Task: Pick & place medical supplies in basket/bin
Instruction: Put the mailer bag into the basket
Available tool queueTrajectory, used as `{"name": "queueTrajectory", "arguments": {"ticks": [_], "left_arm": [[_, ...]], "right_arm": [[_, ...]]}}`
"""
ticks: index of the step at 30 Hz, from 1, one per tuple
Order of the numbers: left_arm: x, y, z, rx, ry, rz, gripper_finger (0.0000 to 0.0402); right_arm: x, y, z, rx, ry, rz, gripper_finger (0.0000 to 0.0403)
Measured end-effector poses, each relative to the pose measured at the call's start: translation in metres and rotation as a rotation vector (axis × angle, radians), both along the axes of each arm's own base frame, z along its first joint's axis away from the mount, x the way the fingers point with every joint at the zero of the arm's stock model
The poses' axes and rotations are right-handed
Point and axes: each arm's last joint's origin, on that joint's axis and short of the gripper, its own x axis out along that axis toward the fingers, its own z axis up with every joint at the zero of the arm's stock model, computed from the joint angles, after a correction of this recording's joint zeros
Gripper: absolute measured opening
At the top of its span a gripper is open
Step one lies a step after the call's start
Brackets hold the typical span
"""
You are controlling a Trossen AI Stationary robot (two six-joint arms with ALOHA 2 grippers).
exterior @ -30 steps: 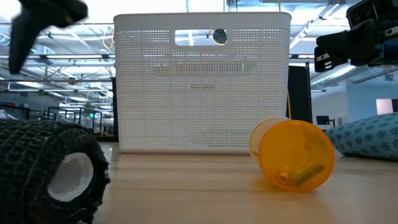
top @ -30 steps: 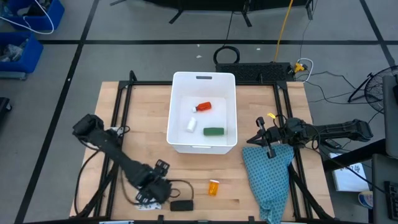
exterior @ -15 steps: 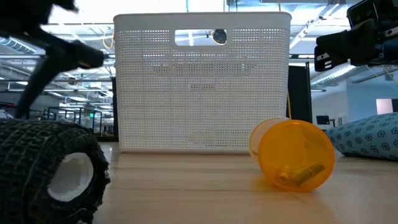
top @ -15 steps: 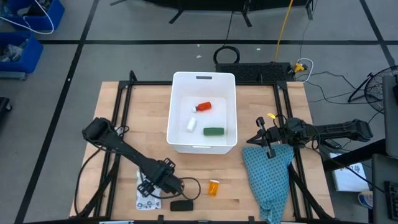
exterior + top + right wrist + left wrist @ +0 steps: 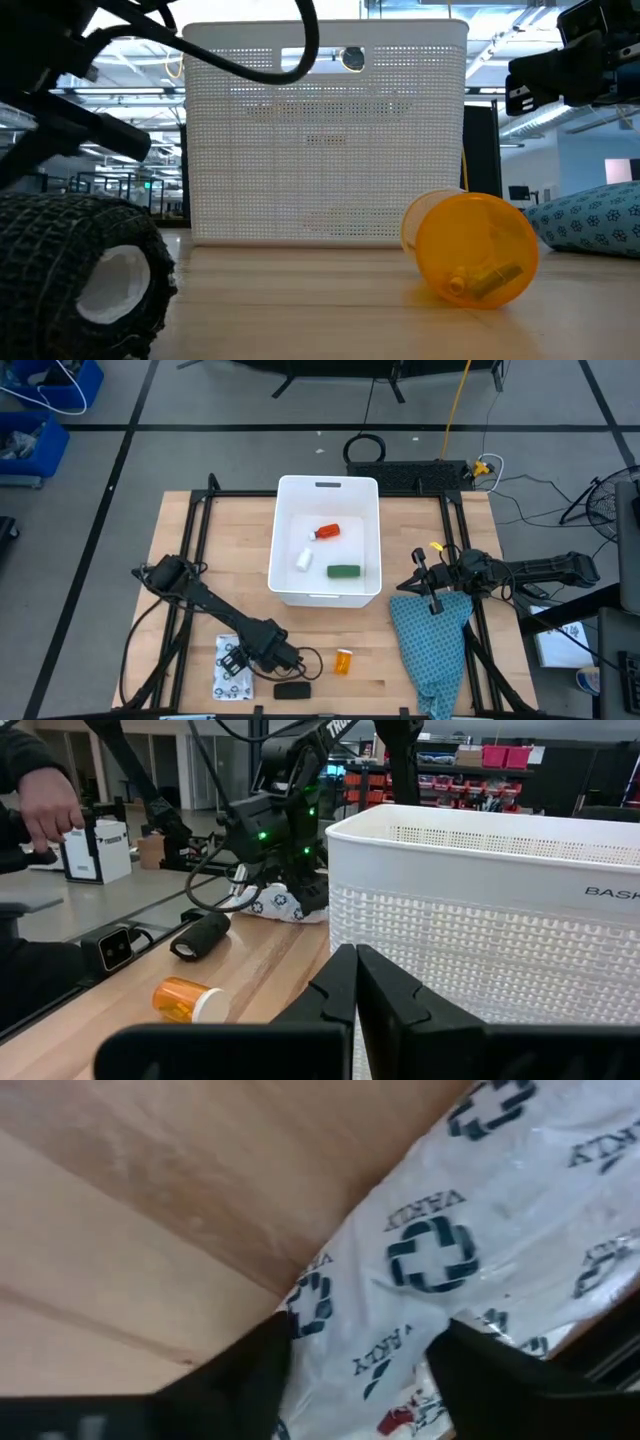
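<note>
The white basket (image 5: pixel 328 595) stands mid-table and holds the red-and-white bottle (image 5: pixel 327 532), a small white item (image 5: pixel 307 560) and the green oblong (image 5: pixel 343 571). Near the table's near edge lie the white packet with dark crosses (image 5: pixel 230 668), the black roll (image 5: pixel 292 690) and the orange vial (image 5: pixel 343 660), both on their sides. My left gripper (image 5: pixel 365 1380) is low over the packet's right part, open, with a finger on either side of a strip of it. My right gripper (image 5: pixel 356 982) waits shut over the teal cloth (image 5: pixel 432 645), right of the basket. My left gripper has its open fingers (image 5: pixel 255 1375) slanting down over the packet's edge (image 5: pixel 340 1330), which lies flat on the table. Whether the fingertips touch the packet, I cannot tell.
The low view shows the black roll (image 5: pixel 80 280) and the orange vial (image 5: pixel 470 250) in front of the basket (image 5: pixel 325 140). Bare wood lies left of the basket. A person's hand (image 5: pixel 45 805) shows beyond the table's near side.
My left gripper has come down over the packet's right part, and the packet now shows beside it, and the arm's elbow has sunk lower. The right arm and the other items have kept still.
</note>
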Motion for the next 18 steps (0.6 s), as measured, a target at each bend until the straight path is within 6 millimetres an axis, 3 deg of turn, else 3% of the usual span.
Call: {"name": "queueTrajectory", "arguments": {"ticks": [7, 10, 15, 18], "left_arm": [[-0.001, 0.000, 0.001, -0.006, 0.004, -0.012, 0.0064], [-0.003, 0.000, 0.005, 0.013, 0.002, -0.009, 0.0016], [-0.013, -0.003, 0.019, 0.047, -0.042, -0.030, 0.0006], [-0.023, -0.006, 0.039, 0.070, -0.101, -0.031, 0.0003]], "right_arm": [[0.000, 0.000, 0.000, -0.001, -0.002, 0.000, 0.0000], [0.000, 0.000, 0.000, -0.001, -0.002, 0.000, 0.0000], [0.000, 0.000, 0.000, -0.001, -0.002, 0.000, 0.0000], [0.000, 0.000, 0.000, 0.001, -0.002, -0.001, 0.0000]]}}
